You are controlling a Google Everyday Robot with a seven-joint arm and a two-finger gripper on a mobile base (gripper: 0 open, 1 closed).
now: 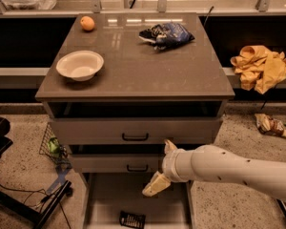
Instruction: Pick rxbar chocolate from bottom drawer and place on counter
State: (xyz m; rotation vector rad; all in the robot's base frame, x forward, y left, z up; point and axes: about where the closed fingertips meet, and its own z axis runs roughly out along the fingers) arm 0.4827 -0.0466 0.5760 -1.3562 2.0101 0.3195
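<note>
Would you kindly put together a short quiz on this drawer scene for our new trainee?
1. True or false: the rxbar chocolate lies on the counter.
2. Where is the open gripper? A) above the open bottom drawer; B) over the counter; C) gripping the rxbar chocolate.
3. What sits at the counter's front left?
Key: 1 false, it lies in the bottom drawer. 2 A. 3 a white bowl.
</note>
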